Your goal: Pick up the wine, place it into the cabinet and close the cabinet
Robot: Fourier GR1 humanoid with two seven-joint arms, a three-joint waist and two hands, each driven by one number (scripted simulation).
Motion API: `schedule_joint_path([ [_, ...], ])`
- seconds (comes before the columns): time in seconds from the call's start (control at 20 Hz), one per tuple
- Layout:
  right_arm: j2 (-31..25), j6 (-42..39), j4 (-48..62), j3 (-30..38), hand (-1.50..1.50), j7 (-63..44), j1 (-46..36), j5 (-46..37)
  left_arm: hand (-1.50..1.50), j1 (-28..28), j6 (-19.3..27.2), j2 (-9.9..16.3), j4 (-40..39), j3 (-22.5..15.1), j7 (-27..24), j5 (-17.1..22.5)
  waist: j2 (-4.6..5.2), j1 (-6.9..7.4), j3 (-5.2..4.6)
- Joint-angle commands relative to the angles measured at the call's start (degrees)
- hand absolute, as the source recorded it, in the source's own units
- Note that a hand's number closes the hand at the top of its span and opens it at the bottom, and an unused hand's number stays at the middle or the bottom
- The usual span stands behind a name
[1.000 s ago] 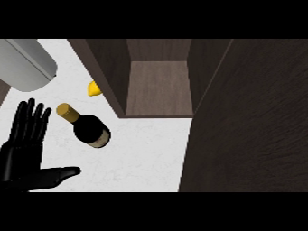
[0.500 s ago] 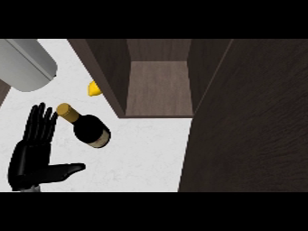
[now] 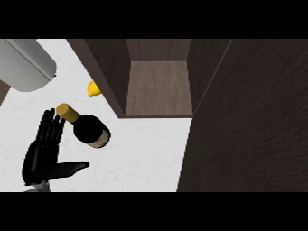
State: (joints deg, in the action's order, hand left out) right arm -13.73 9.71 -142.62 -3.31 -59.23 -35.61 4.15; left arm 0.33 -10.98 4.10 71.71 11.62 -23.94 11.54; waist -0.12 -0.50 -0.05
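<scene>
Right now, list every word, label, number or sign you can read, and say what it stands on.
None can be read.
wine bottle: gold cap and a tan band at the base, no letters visible.
cabinet, grey appliance, yellow object: no markings.

White marbled counter point(image 3: 136, 153), dark wood surroundings.

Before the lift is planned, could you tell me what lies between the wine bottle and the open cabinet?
In the head view, only bare white counter separates the wine bottle from the cabinet.
</scene>
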Motion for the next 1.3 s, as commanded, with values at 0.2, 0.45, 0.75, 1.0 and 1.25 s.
schedule_joint_path([
  [0.2, -0.9, 0.6, -6.5, 1.9, -1.5, -5.4, -0.5, 3.7, -1.5, -4.9, -2.7, -0.3, -13.4, 1.4, -7.5, 0.6, -0.01, 0.04, 0.0],
  [0.45, -0.6, -0.6, -4.6, 2.8, -1.5, -1.6, 1.7, 4.4, -1.5, -7.7, -4.8, -0.1, -19.9, 1.8, -10.8, 1.1, 0.08, 0.16, 0.02],
  [0.75, -0.2, -0.2, -9.0, 1.5, -1.5, -2.8, 5.8, 4.1, -1.5, -13.1, -8.0, 3.6, -30.5, 3.4, -15.5, 0.3, 0.12, -0.31, 0.01],
  [1.0, 0.3, -0.7, -3.2, 2.2, -1.5, 0.9, 4.1, 4.7, -1.5, -16.6, -7.1, 2.9, -36.0, 2.6, -19.5, -1.5, 0.16, 0.08, 0.02],
  [1.25, -1.9, 1.5, -8.4, 4.5, -1.5, -7.7, 0.4, 6.2, 1.5, -20.3, -11.2, 3.0, -40.4, 4.2, -19.8, 1.1, 0.0, -0.7, -0.03],
])
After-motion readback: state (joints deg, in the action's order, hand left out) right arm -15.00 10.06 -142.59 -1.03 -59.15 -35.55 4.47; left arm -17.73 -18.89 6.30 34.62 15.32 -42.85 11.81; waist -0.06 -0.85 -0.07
